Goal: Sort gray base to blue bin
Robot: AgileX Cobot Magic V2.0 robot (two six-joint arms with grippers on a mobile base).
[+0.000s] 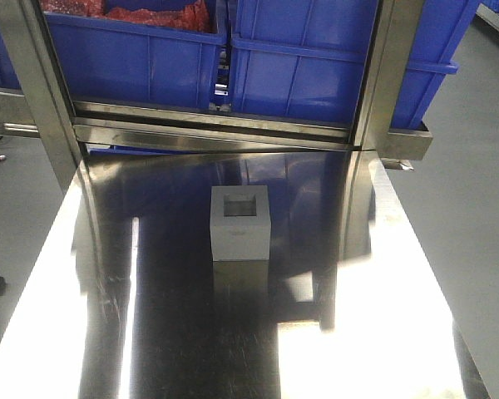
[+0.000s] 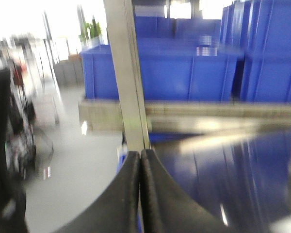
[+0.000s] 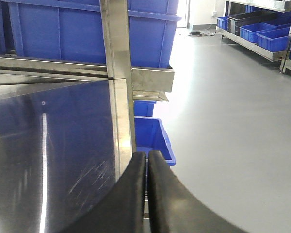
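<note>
Recess of gray base skyward, block near-cubic on steel table; left claw and right claw closed, empty

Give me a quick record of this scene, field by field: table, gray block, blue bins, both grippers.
Table: shiny steel, reflective
Gray base: upright near the middle of the table, square recess facing up, nothing touching it
Left blue bin: behind the table's far edge, red contents
Right blue bin: beside the left one, contents out of view
Left gripper: shut, empty
Right gripper: shut, empty
Task status: base not yet picked up
</note>
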